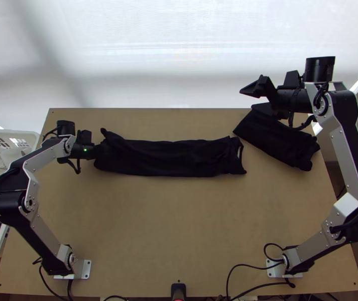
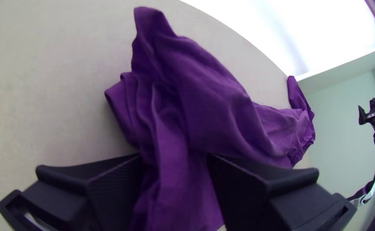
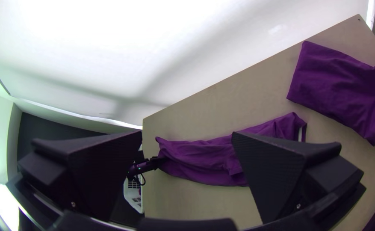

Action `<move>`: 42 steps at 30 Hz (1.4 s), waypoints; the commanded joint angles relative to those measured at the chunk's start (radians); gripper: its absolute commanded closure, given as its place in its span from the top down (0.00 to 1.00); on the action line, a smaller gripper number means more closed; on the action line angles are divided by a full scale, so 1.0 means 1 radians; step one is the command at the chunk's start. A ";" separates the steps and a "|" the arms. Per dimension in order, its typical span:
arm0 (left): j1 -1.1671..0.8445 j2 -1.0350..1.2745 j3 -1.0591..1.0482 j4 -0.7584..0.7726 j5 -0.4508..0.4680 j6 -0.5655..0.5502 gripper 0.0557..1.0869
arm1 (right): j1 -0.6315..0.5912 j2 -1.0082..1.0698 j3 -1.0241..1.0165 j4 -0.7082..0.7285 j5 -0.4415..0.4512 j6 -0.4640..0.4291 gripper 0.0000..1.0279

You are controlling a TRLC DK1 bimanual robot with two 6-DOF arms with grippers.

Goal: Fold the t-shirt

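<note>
The dark t-shirt lies as a long narrow strip across the table's upper middle. At its left end is my left gripper. In the left wrist view, bunched folds of the t-shirt, purple there, run between the parted fingers of my left gripper. My right gripper is high at the upper right, open with nothing between its fingers. The right wrist view shows the strip-shaped t-shirt beyond my right gripper, whose fingers stand wide apart.
A second dark cloth, folded into a compact piece, lies at the table's upper right, partly under the right arm. A white basket with clothes stands beyond the left edge. Bare wood extends below the strip, with cables near the right base.
</note>
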 commanded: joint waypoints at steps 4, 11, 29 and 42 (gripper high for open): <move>0.045 -0.036 -0.047 -0.016 -0.013 -0.018 0.04 | 0.002 0.011 0.030 -0.002 -0.006 0.021 0.96; 0.298 -0.063 0.028 -0.145 -0.010 0.117 0.04 | -0.003 0.011 0.019 -0.002 -0.006 0.016 0.96; 0.171 -0.352 0.243 -0.424 -0.002 0.064 0.03 | -0.052 -0.017 -0.036 -0.002 -0.006 -0.001 0.96; -0.303 -0.269 0.381 -0.381 -0.112 -0.145 0.03 | -0.100 -0.032 -0.030 -0.002 -0.012 -0.008 0.96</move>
